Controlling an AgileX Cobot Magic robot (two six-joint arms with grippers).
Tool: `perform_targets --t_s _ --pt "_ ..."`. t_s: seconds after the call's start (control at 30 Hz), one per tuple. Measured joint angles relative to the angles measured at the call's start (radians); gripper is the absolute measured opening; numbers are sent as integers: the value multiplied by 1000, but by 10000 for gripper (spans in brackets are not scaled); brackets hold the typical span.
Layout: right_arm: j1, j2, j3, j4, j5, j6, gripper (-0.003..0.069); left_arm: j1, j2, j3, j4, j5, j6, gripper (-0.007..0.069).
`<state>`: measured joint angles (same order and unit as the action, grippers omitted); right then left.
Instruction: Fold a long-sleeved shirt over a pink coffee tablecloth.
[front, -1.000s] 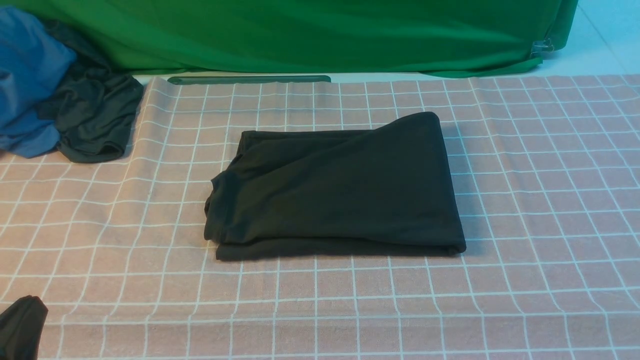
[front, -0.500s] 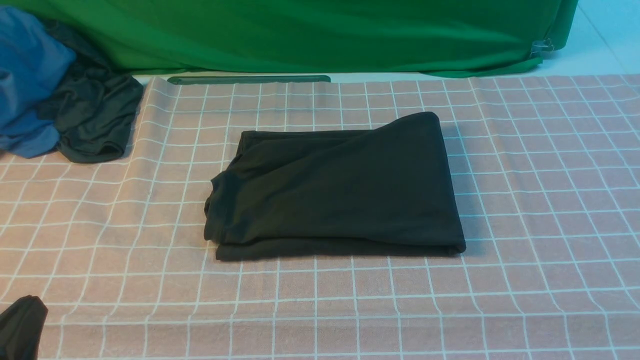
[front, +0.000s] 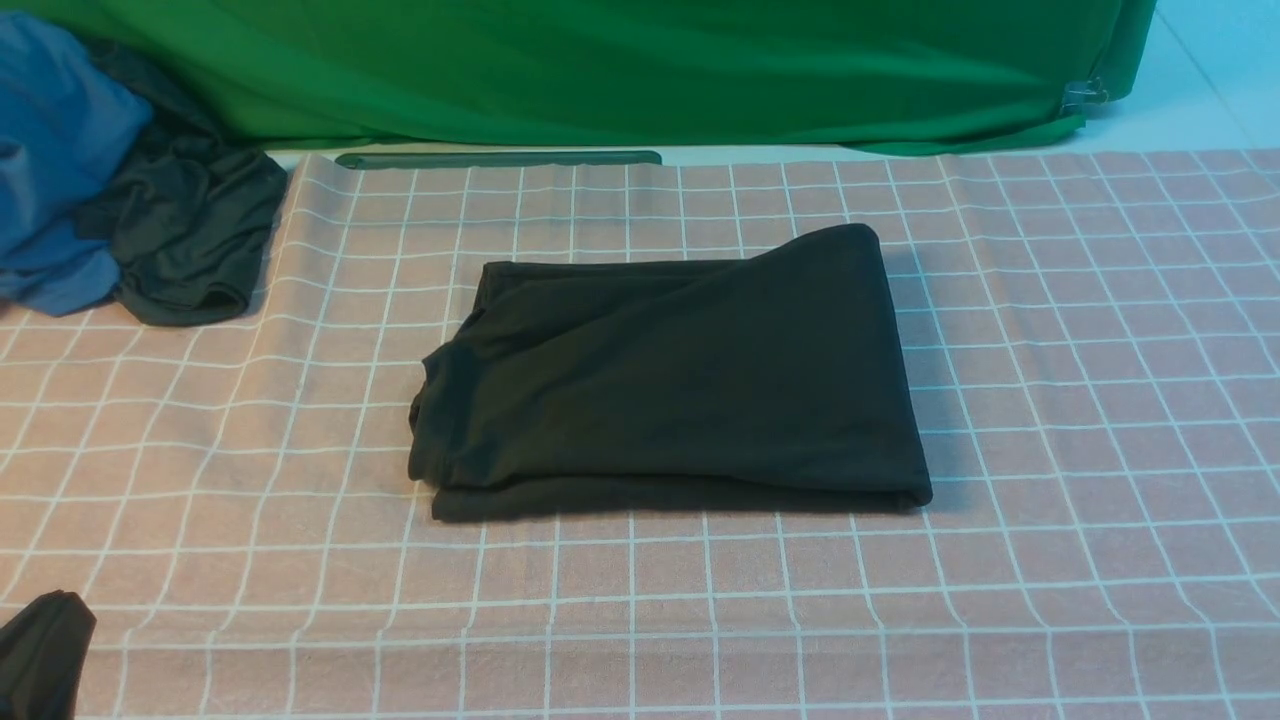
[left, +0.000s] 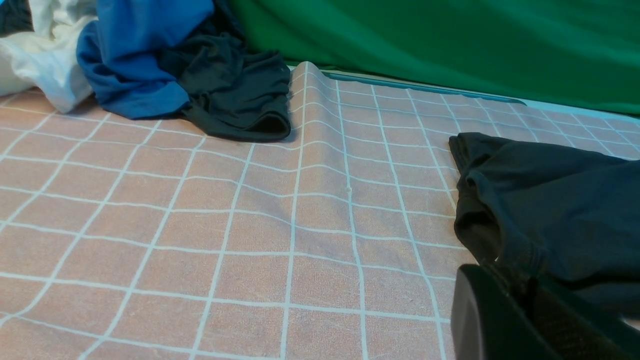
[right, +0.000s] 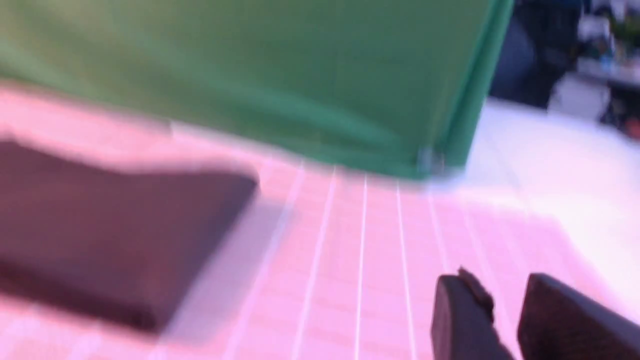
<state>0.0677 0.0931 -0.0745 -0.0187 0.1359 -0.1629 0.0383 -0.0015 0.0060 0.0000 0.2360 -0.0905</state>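
Lying folded into a thick rectangle, the black cotton long-sleeved shirt (front: 670, 375) sits near the middle of the wide dusty-pink tablecloth with its grid of thin white lines (front: 1050, 420) in the front view. Its print is hidden inside the fold. At about ten o'clock from it, by the cloth's far left edge, a crumpled dark grey-black garment (front: 190, 235) rests against a blue garment (front: 55, 160). Beyond, at twelve o'clock, hangs the plain green backdrop cloth (front: 640, 70). At about seven o'clock, in the near left corner, a rounded black shape (front: 40, 655) pokes into view; I cannot say for sure what it is.

From the left wrist, the folded shirt (left: 555, 215) lies on the pink cloth (left: 225, 225) with its layered edge showing. The left gripper (left: 520, 305) is close against the camera, its dark fingers (left: 490, 320) pressed together with nothing between them, well away from the shirt. The dark garment (left: 235, 90) and blue one (left: 140, 55) are heaped at the far side, next to a white cloth (left: 45, 60), under the green backdrop (left: 440, 45).

From the right wrist, everything is blurred. The shirt (right: 110, 230) is a dark slab on the pink cloth (right: 360, 250), the green backdrop (right: 250, 75) behind. The right gripper (right: 505, 310) shows two black fingers (right: 460, 320) standing slightly apart, a narrow gap between them and nothing held, well clear of the shirt.
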Motion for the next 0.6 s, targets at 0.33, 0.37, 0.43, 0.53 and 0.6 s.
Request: perform_targets --t_s 0.33,0.37,0.43,0.53,0.6 --pt "-6 -94 82 -1 133 -8 235 0 0 1 0 -1 0 14" --pt "-6 -94 82 -1 133 -8 235 0 0 1 0 -1 0 14" --pt "-6 -94 82 -2 133 -11 237 0 0 1 0 -1 0 14" --pt "-6 -94 82 -2 133 -11 237 0 0 1 0 -1 0 14" --pt "-6 -94 82 -2 133 -11 237 0 0 1 0 -1 0 14"
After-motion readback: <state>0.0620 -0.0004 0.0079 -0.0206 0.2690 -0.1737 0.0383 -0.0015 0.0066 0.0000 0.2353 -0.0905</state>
